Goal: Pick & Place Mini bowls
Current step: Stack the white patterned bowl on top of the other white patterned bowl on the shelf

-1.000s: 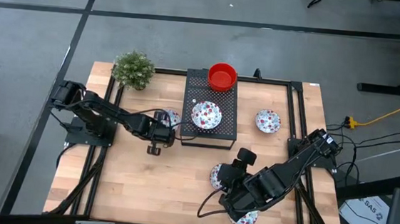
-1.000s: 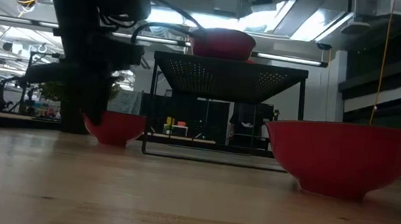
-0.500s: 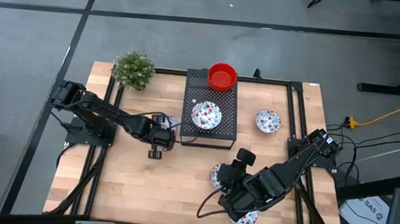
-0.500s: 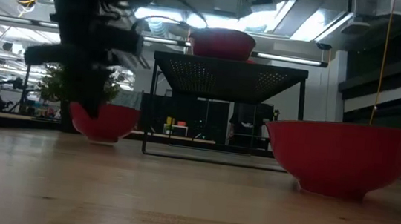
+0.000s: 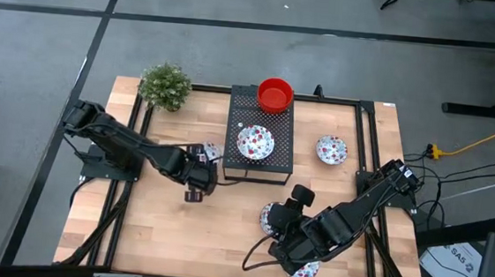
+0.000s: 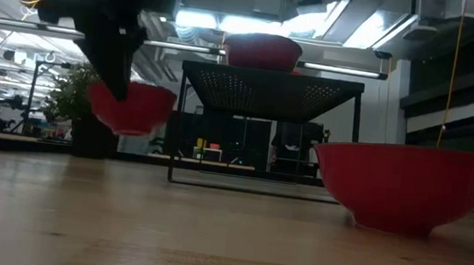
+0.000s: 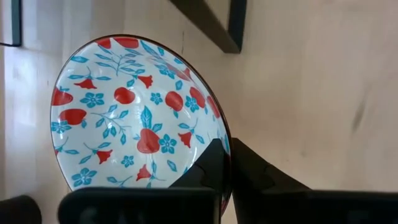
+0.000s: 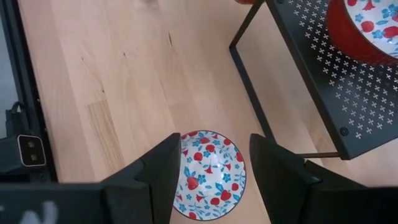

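Wooden table (image 5: 161, 220), bare planks across the frame's lower left. Black perforated box (image 5: 261, 138) upper centre carries two bowls. Left claw (image 5: 199, 168) pinches a floral mini bowl (image 7: 134, 121) by its rim, lifted off the table (tilted in low view). Right claw (image 8: 211, 165), fingers spread, hovers over another floral bowl (image 8: 210, 167).

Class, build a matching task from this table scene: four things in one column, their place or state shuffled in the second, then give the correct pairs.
Things
1. left end effector
2. right end effector
3. plain red bowl
4. green plant

Places or states
A. at the table's far left corner
B. open above a floral bowl on the table
C. on the black rack, far end
D. shut on the rim of a lifted bowl

Pairs: 1-D, 2-B, 3-C, 4-A
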You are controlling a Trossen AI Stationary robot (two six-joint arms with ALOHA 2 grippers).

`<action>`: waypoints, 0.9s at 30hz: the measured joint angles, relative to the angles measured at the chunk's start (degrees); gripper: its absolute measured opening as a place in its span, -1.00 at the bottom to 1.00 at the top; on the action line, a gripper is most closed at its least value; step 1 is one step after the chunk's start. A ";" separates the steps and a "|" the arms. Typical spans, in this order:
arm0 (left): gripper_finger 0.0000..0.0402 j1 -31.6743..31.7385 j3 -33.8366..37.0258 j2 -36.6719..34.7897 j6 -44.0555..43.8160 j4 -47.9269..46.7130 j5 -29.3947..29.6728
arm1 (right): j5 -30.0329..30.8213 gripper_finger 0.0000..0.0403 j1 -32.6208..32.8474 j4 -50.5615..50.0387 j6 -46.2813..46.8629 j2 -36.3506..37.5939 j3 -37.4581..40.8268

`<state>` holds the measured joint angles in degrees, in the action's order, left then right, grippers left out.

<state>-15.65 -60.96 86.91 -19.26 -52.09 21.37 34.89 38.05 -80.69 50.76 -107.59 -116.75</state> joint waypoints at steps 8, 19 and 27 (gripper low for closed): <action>-0.97 -3.83 -5.88 0.00 -5.78 -7.18 1.88 | -0.02 -0.05 0.08 0.22 0.00 0.00 0.00; -0.97 -5.37 -16.14 -0.04 -8.73 -12.65 3.78 | -0.63 -0.05 0.08 0.34 0.00 0.00 0.00; -0.97 -5.39 -23.61 -0.05 -8.62 -15.30 5.73 | -0.61 -0.05 0.08 0.31 -0.22 0.00 0.00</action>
<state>-21.04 -84.57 86.86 -27.88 -67.39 27.09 34.28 38.13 -80.38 50.54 -107.59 -116.75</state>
